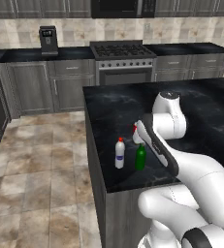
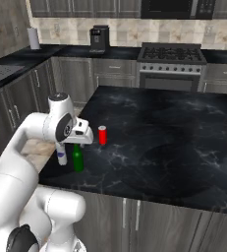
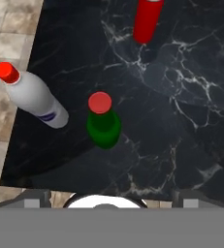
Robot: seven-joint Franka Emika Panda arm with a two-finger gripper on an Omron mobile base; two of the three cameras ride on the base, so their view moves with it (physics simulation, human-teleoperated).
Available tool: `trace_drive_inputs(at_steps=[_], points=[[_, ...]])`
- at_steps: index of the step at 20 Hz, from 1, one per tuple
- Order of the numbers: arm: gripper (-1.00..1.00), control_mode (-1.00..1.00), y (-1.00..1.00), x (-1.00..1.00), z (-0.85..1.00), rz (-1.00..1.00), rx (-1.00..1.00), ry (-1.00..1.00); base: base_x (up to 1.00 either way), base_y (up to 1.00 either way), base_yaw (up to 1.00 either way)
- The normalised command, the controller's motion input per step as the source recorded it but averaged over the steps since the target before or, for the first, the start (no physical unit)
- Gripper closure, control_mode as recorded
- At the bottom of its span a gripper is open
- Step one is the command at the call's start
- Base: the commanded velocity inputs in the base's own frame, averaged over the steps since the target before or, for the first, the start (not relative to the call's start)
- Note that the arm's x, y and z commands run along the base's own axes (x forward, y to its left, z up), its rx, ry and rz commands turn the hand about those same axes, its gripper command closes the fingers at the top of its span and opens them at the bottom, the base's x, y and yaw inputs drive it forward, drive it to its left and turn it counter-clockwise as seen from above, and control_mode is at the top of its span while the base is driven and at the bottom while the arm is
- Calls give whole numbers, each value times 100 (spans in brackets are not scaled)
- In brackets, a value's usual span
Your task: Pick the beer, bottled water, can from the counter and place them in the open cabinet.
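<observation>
The beer point(image 3: 103, 127), a dark green bottle with a red cap, stands upright on the black marble counter point(image 3: 181, 121), straight below my gripper point(image 3: 111, 197). The gripper's fingertips are wide apart with nothing between them. The bottled water point(image 3: 33, 97), white with a red cap, stands just left of the beer near the counter's edge. Further on stands the red can point(image 3: 147, 20). In the right base view my gripper point(image 2: 79, 141) hovers over the beer point(image 2: 78, 158), with the can point(image 2: 102, 135) to its right and the bottled water point(image 2: 62, 157) partly behind my arm. The open cabinet is out of view.
The counter's left edge drops to the tiled floor point(image 3: 7, 29) right beside the water bottle. Across the aisle are a stove point(image 1: 121, 51), a coffee machine point(image 1: 48, 39) and a paper towel roll point(image 2: 34, 38). Bare counter stretches right of the can point(image 2: 174, 138).
</observation>
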Motion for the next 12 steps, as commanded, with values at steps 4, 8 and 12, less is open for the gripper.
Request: trace_drive_inputs(at_steps=[4, 8, 12], points=[[-100, -100, 1, 4, -30, 0, 0, 0, 0, 0, 0], [-100, -100, 4, 1, -22, 0, 0, 0, 0, 0, 0], [-100, -100, 8, 0, -26, 0, 0, 0, 0, 0, 0]])
